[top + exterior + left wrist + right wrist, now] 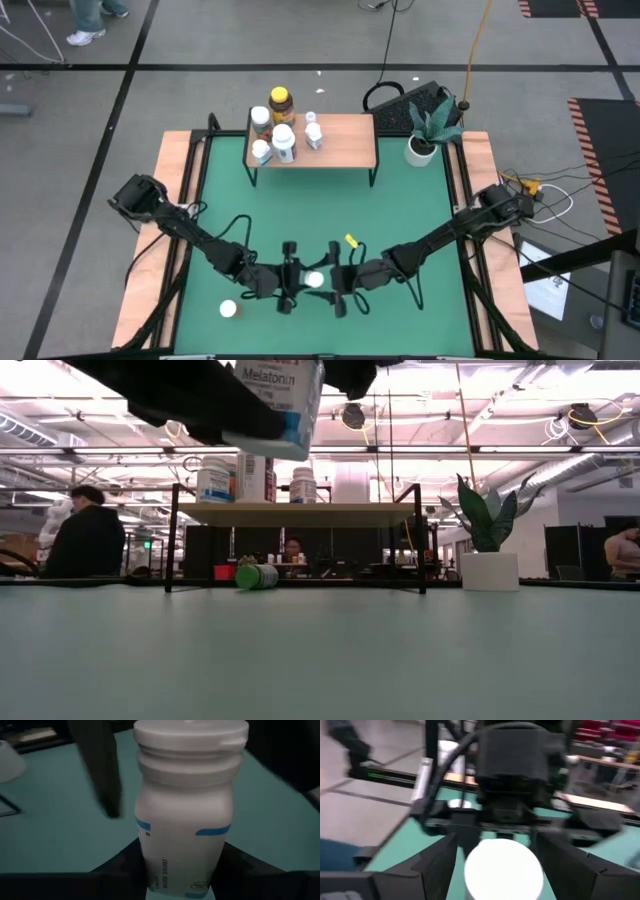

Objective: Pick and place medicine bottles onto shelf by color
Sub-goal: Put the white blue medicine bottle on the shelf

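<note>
Bright overhead ceiling lights, motion-blurred right wrist view, soft shadows

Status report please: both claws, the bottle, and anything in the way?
Left claw shut on white bottle. Right claw open around its lid, handover mid-air. Shelf already crowded; path clear.

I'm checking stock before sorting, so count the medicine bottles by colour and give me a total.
5 white bottles on the shelf
1 lifted white bottle
1 loose white bottle on the mat
1 amber bottle
1 green bottle, lying under the shelf
Total: 9
</note>
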{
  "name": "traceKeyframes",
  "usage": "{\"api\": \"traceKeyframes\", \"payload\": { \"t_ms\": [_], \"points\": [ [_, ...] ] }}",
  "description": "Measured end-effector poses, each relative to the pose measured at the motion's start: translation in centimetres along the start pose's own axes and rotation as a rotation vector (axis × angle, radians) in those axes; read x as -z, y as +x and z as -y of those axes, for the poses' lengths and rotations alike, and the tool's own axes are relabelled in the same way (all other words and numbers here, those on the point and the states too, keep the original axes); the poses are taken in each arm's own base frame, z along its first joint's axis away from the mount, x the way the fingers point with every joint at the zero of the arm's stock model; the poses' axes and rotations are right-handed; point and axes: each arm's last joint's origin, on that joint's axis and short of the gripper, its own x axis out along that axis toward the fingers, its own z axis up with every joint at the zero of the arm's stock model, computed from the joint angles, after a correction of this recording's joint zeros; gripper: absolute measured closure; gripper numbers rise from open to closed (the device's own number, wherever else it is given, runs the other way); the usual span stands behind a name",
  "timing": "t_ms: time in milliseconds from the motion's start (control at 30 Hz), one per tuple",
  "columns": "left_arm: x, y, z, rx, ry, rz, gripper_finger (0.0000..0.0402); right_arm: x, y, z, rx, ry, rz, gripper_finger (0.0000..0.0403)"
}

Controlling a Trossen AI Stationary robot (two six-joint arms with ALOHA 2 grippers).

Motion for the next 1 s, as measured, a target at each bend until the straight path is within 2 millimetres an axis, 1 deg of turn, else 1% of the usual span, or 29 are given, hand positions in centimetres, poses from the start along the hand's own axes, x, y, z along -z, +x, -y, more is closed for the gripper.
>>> {"api": "traceKeyframes", "payload": {
  "t_ms": [200,333,400,467,567,700,833,1000],
  "points": [
    [-0.1,0.0,-0.3,-0.094,-0.022,0.014,0.0238,-0.3,-0.4,-0.3,0.078,-0.009,-0.004,0.0134],
    [-0.1,0.0,-0.3,-0.121,-0.048,0.019,0.0241,-0.8,-1.1,-0.4,0.188,-0.017,-0.015,0.0143],
    [-0.1,0.0,-0.3,-0.122,-0.051,0.020,0.0241,-1.2,-1.5,-0.4,0.213,-0.010,-0.010,0.0149],
    [-0.2,0.0,-0.3,-0.123,-0.054,0.025,0.0238,-1.5,-1.8,-0.5,0.205,-0.008,-0.011,0.0158],
    [-0.2,0.0,-0.4,-0.124,-0.057,0.027,0.0234,-1.4,-1.9,-0.7,0.195,-0.001,-0.019,0.0173],
    [-0.3,-0.1,-0.3,-0.116,-0.058,0.036,0.0233,-1.0,-1.7,-0.4,0.114,0.034,-0.057,0.0190],
    [-0.5,0.0,-0.3,-0.117,-0.069,0.056,0.0232,-0.9,-1.4,0.1,0.105,0.075,-0.064,0.0197],
    [-0.5,0.0,-0.3,-0.120,-0.069,0.057,0.0232,-0.9,-1.3,0.2,0.105,0.080,-0.062,0.0202]
  ]
}}
